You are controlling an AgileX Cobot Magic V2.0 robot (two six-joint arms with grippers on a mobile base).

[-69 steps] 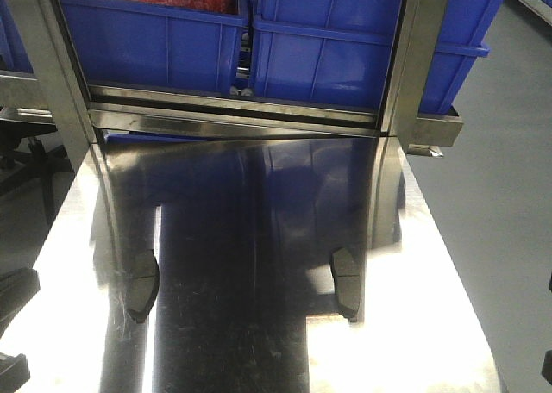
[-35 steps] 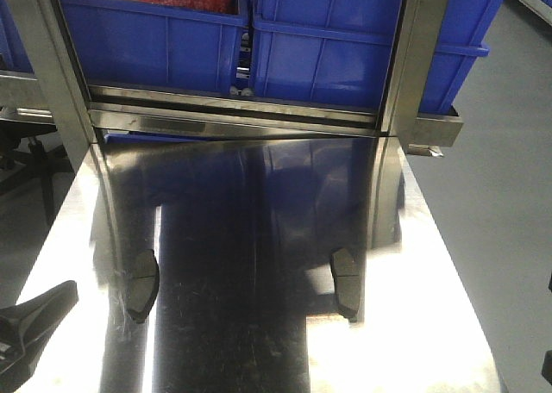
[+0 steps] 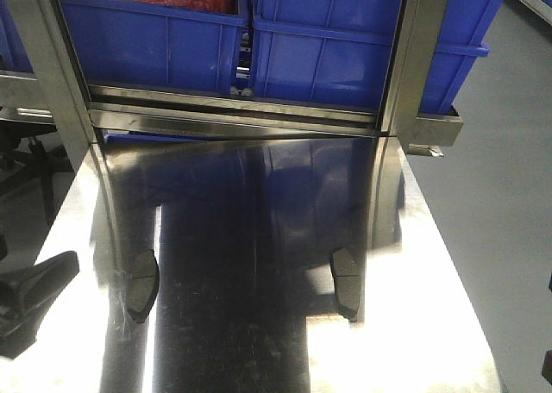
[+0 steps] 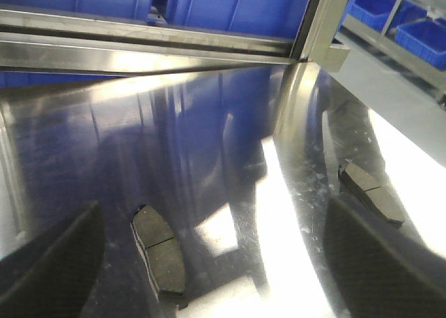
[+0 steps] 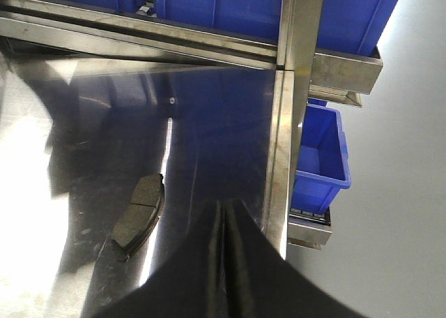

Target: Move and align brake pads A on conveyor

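Pads (image 3: 141, 285) (image 3: 347, 283) well apart, steel table (image 3: 250, 238) between; left claw (image 4: 212, 206) wide, right claw (image 5: 224, 206) narrow.

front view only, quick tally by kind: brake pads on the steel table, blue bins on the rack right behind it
brake pads: 2
blue bins: 3
total: 5
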